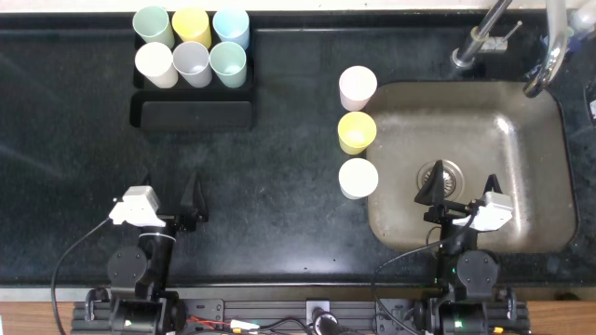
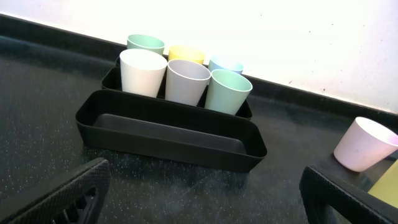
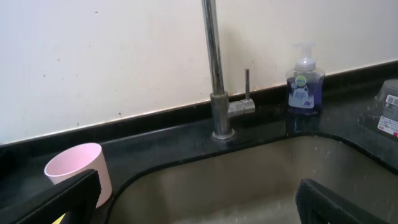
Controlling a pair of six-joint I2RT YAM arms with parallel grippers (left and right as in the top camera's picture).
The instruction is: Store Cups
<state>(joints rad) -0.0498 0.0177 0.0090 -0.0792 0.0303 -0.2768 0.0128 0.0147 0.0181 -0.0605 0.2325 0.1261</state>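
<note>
A black tray at the back left has three compartments; the two far ones hold several cups in white, grey, green, yellow and blue, and the near compartment is bare. Three loose cups stand in a row beside the sink: pink, yellow and white. My left gripper is open near the front of the counter, well short of the tray. My right gripper is open over the sink basin, right of the loose cups. The pink cup stands at the sink's rim.
A steel sink with a drain fills the right side. A tap rises behind it, with a soap dispenser to its side. Dark countertop lies open between tray and cups.
</note>
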